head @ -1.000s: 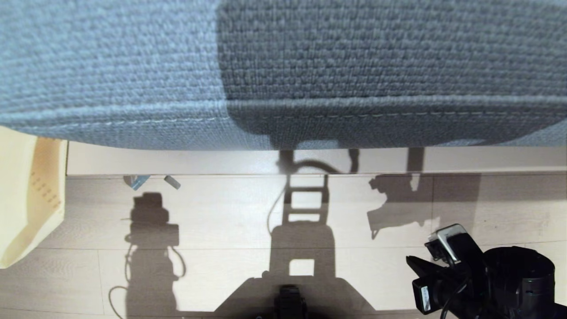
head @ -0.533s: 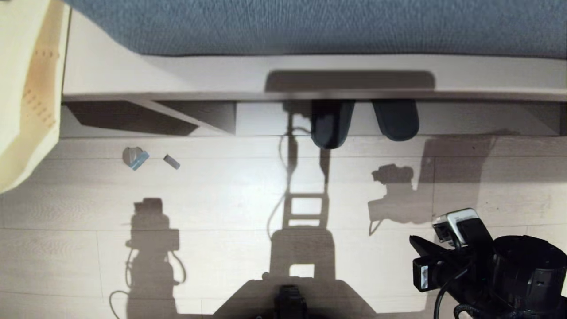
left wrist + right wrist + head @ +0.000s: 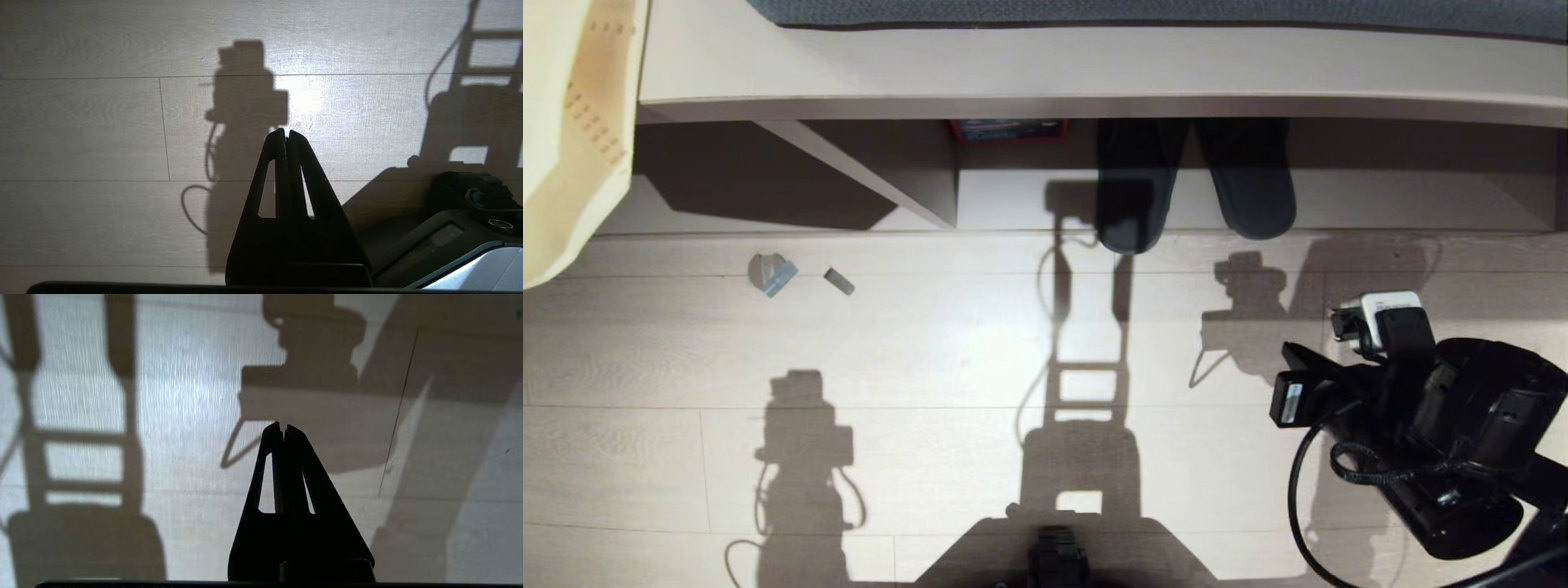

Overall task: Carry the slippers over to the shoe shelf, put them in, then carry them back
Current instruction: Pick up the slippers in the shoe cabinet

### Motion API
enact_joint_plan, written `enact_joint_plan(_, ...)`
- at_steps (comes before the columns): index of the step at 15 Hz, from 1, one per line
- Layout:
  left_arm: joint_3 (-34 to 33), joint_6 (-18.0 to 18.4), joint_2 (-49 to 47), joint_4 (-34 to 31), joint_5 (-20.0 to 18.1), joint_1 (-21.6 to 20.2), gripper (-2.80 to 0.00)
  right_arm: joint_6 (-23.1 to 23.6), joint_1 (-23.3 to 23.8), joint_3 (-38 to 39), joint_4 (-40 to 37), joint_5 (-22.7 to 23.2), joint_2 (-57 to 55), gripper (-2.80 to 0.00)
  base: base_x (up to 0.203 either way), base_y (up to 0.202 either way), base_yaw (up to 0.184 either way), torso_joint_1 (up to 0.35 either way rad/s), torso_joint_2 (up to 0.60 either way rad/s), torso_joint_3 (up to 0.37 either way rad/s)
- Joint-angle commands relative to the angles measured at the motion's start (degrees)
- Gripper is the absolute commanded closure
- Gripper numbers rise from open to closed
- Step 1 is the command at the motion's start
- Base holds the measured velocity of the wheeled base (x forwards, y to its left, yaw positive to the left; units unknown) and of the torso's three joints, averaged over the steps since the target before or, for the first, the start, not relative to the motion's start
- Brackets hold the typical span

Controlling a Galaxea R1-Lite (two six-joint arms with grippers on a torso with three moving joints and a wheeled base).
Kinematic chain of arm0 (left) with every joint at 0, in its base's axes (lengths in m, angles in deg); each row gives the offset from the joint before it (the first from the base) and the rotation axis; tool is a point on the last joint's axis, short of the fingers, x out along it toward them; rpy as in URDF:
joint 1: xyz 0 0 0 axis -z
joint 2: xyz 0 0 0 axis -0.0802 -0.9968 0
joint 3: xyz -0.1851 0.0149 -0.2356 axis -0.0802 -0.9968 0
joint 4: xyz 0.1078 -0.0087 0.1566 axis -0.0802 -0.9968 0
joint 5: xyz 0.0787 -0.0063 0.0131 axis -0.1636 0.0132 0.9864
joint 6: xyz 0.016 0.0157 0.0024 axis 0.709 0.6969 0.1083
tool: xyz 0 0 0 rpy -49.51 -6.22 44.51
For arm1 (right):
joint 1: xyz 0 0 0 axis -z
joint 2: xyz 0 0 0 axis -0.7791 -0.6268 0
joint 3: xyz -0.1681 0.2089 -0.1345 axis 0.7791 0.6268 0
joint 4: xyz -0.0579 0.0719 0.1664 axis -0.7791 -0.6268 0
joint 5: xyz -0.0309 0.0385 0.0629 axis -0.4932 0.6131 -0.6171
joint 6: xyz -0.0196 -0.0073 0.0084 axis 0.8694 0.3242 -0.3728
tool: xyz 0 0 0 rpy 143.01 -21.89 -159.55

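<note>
Two dark grey slippers (image 3: 1131, 196) (image 3: 1250, 188) lie side by side in the shoe shelf (image 3: 1380, 208), heels toward me. The left one's heel sticks out over the base board's front edge. My right arm (image 3: 1462, 408) hangs over the floor at the lower right, well short of the shelf. In the right wrist view my right gripper (image 3: 282, 426) is shut and empty above bare floor. My left gripper (image 3: 285, 131) is also shut and empty over the floor, and is outside the head view.
A bench board (image 3: 1045, 73) with a blue cushion (image 3: 1176, 10) tops the shelf. A divider (image 3: 931, 184) splits the cubby and a red-edged box (image 3: 1009, 129) sits at its back. A pale yellow object (image 3: 572, 139) stands at far left, with small scraps (image 3: 768, 272) on the floor.
The whole head view has shifted: the cushion that filled the top has slid almost out of view, and the cubby with the slippers now shows. My right arm has moved up the picture, gripper still shut.
</note>
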Motion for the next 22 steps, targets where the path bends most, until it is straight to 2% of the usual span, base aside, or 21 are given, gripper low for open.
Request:
enact_joint_plan(1, -0.44, -0.08, -0.05, 0.04, 0.01, -0.02, 0.00, 2.00, 0.89, -5.04, 1.00, 0.55, -1.75, 0.00, 0.000, 0.000, 0.000, 0.000, 0.00, 0.000)
enact_joint_plan(4, -0.44, 0.00, -0.05, 0.04, 0.07, -0.02, 0.00, 5.44, 0.98, -12.95, 2.85, 2.13, -4.46, 0.00, 0.000, 0.000, 0.000, 0.000, 0.00, 0.000)
enact_joint_plan(6, -0.44, 0.00, -0.05, 0.04, -0.02, -0.02, 0.00, 6.82, 0.56, -18.61, 0.28, 3.79, -4.89, 0.00, 0.000, 0.000, 0.000, 0.000, 0.00, 0.000)
enact_joint_plan(7, -0.44, 0.00, -0.05, 0.04, -0.02, -0.02, 0.00, 7.08, 0.09, -21.07, -2.04, 4.54, -4.86, -2.80, 0.000, 0.000, 0.000, 0.000, 0.00, 0.000)
enact_joint_plan(10, -0.44, 0.18, -0.05, 0.13, 0.07, -0.02, 0.00, 6.94, -1.40, -26.77, -6.29, 7.00, -5.09, -2.80, 0.000, 0.000, 0.000, 0.000, 0.00, 0.000)
enact_joint_plan(15, -0.44, 0.18, -0.05, 0.13, 0.07, -0.02, 0.00, 6.97, -2.35, -34.63, -8.27, 6.77, -10.41, -2.80, 0.000, 0.000, 0.000, 0.000, 0.00, 0.000)
enact_joint_plan(20, -0.44, 0.09, -0.05, 0.13, 0.07, -0.02, 0.00, 12.27, -3.47, -39.66, 0.24, 3.68, -15.64, -2.80, 0.000, 0.000, 0.000, 0.000, 0.00, 0.000)
enact_joint_plan(22, -0.44, -0.17, -0.05, 0.13, 0.07, -0.02, 0.00, 13.79, -3.72, -42.65, 1.33, 3.06, -16.60, -2.80, 0.000, 0.000, 0.000, 0.000, 0.00, 0.000)
